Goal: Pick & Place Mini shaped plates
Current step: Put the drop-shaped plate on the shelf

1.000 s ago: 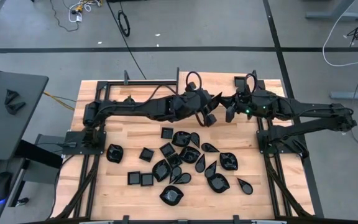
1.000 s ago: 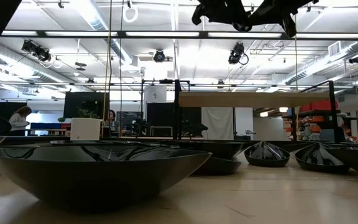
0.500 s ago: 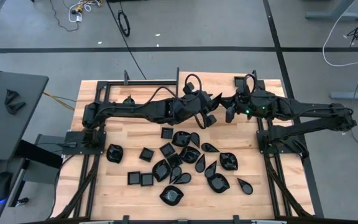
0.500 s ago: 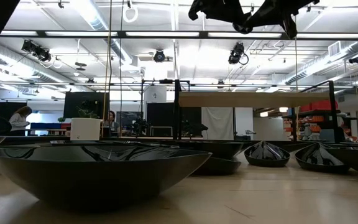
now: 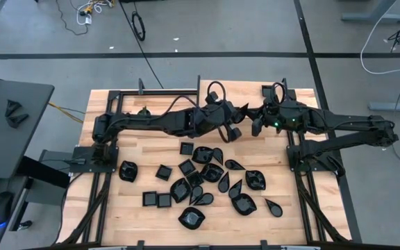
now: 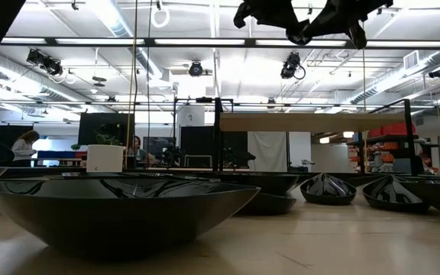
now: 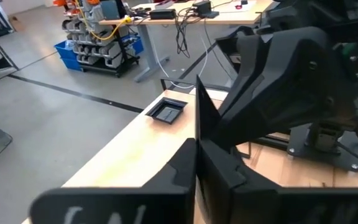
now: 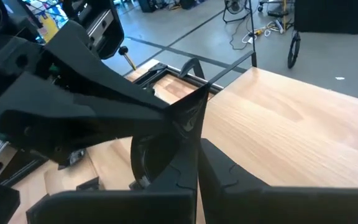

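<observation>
place: looks like a robotics lab / open workshop floor from where I'm driving

floor: grey concrete with black tape lines point(image 5: 186, 54), loose cables point(image 5: 89, 12) lying around

bench: butcher-block table point(image 5: 151, 149) bolted up with black frame rails

ceiling: exposed ducts and strip lights point(image 6: 121, 19), industrial style

background: height-adjustable desk point(image 7: 166, 12) covered in wires, blue bins point(image 7: 79, 53) of parts, a person point(image 6: 24, 147) at a far workstation

side: dark desk point(image 5: 9, 125) beside the rig
</observation>
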You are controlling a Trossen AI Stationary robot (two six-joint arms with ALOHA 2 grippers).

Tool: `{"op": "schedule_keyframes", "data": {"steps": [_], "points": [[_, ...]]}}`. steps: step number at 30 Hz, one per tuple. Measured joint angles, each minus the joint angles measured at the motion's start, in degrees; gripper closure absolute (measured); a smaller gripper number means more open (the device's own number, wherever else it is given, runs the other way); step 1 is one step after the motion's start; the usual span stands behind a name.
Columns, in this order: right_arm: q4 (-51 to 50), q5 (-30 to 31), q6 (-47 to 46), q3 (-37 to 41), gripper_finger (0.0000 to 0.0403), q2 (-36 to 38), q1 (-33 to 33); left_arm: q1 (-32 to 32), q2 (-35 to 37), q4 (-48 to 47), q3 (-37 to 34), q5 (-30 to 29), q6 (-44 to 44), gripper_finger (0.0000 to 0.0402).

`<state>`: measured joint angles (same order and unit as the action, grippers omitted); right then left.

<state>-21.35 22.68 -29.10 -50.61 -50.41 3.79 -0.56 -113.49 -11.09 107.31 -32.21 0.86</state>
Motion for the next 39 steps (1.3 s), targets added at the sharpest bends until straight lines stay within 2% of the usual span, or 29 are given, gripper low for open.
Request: {"op": "schedule_keyframes", "data": {"steps": [4,7,13,19,22,27,29,33,39], "points": [[0.07,-0.30,-0.22,0.00,0.0401,0.00,-0.04,0.09,-0.04,-0.02,0.00,0.17,-0.04,0.0343],[0.58,-0.39,-0.22,0.00,0.0401,0.02,-0.04,0.02,-0.13,-0.29,0.00,0.30,-0.02,0.0339],[0.47,-0.46,-0.24,0.00,0.0387,0.00,-0.06,0.02,-0.15,-0.41,0.00,-0.15,-0.04,0.0390],[-0.85,-1.37,-0.21,0.00,0.0358,0.11,-0.05,0.02,-0.17,-0.70,0.00,-0.90,0.70,0.0391],[-4.37,-1.71,-0.22,0.00,0.0337,1.28,-0.07,-0.36,-0.22,-1.93,0.00,-1.00,4.04,0.0396],[-11.49,-1.07,-0.22,0.00,0.0300,5.27,-0.01,-2.69,-0.22,-4.32,0.00,-1.02,15.05,0.0394],[-14.51,-1.08,-0.39,0.00,0.0288,7.21,-0.02,-4.86,-0.22,-6.16,-0.01,2.02,20.76,0.0396],[-18.28,-1.09,-0.39,0.00,0.0274,10.08,-0.02,-10.89,-0.24,-7.35,-0.02,12.05,29.41,0.0396],[-18.73,-1.09,-0.32,0.00,0.0271,11.37,-0.02,-18.12,-1.69,-7.34,0.06,16.79,31.46,0.0397]]}}
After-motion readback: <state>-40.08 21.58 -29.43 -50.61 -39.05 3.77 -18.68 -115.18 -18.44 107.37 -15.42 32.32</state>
